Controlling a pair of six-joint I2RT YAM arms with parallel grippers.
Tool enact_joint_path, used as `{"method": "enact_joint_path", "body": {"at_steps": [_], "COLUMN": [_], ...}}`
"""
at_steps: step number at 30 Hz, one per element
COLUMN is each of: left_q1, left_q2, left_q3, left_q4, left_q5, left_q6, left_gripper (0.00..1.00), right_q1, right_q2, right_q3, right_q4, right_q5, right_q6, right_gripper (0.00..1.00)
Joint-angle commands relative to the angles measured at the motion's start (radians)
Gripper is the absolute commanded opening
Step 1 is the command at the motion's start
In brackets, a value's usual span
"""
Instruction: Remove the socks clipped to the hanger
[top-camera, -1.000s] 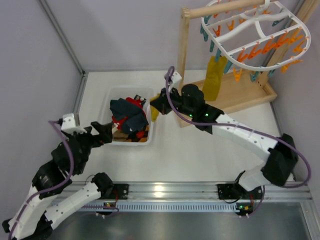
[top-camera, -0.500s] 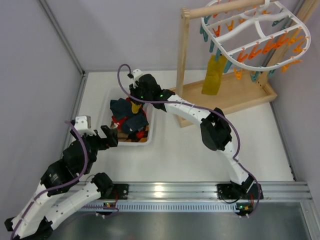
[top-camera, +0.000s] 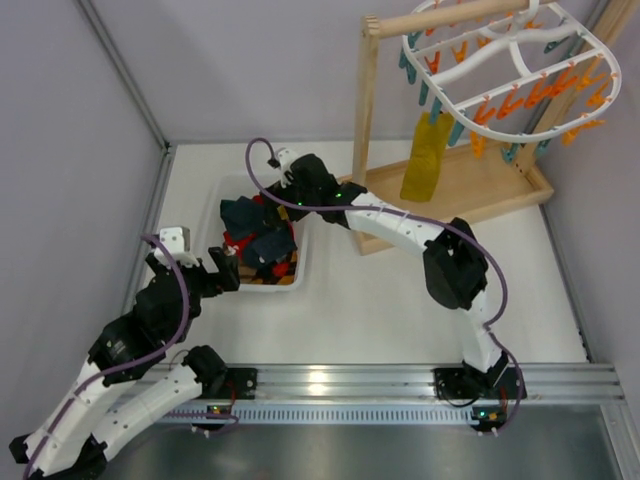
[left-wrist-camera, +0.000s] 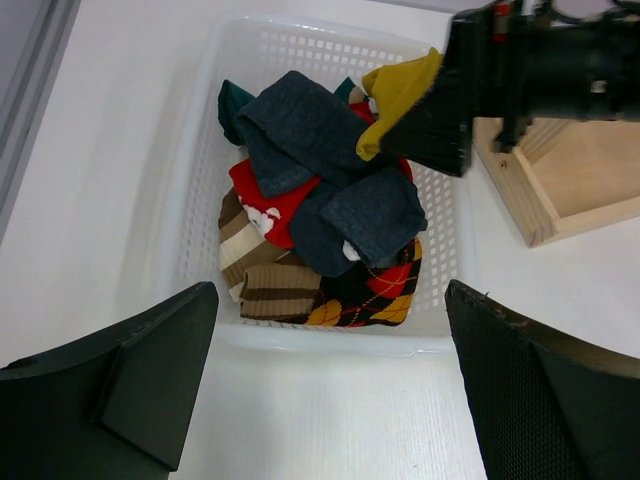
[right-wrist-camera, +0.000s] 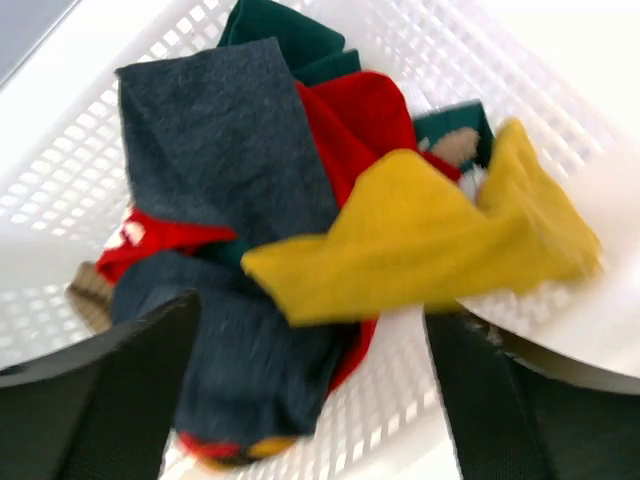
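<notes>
The white oval hanger (top-camera: 512, 52), rimmed with orange and teal clothespins, hangs at the top right. One mustard sock (top-camera: 424, 160) is still clipped to it. My right gripper (top-camera: 283, 192) is over the far end of the white basket (top-camera: 301, 264). Its jaws stand open (right-wrist-camera: 315, 390). A blurred mustard sock (right-wrist-camera: 430, 240) lies loose just beyond them, on the pile of dark, red and patterned socks (left-wrist-camera: 320, 190). My left gripper (left-wrist-camera: 330, 400) is open and empty at the basket's near rim (left-wrist-camera: 330, 342).
The light wooden stand with its tray base (top-camera: 480, 190) stands right of the basket, under the hanger. Its post (top-camera: 364, 110) rises close to my right arm. Grey walls close the table at the left and the back.
My right arm swung from beside the wooden stand to over the basket, carrying the mustard sock. It then opened and let the sock go. My left gripper crept slightly toward the basket.
</notes>
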Motion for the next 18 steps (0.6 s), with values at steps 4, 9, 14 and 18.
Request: {"method": "enact_joint_path", "body": {"at_steps": [4, 9, 14, 18], "left_q1": [0.052, 0.084, 0.085, 0.085], "left_q2": [0.035, 0.045, 0.044, 0.064], "left_q3": [0.001, -0.002, -0.006, -0.007], "left_q4": [0.050, 0.058, 0.057, 0.064], "left_q5": [0.030, 0.059, 0.057, 0.073], "left_q6": [0.019, 0.027, 0.027, 0.030], "left_gripper": [0.99, 0.99, 0.99, 0.99], "right_q1": [-0.005, -0.006, -0.023, -0.081], "right_q2": [-0.399, -0.612, -0.928, -1.070], "right_q3": [-0.248, -0.513, -0.801, -0.941], "right_q4": [0.026, 0.052, 0.160, 0.157], "right_q5": [0.036, 0.091, 0.418, 0.459], "right_q6": [-0.041, -0.032, 0.034, 0.070], "right_gripper": [0.99, 0.99, 1.00, 0.99]}}
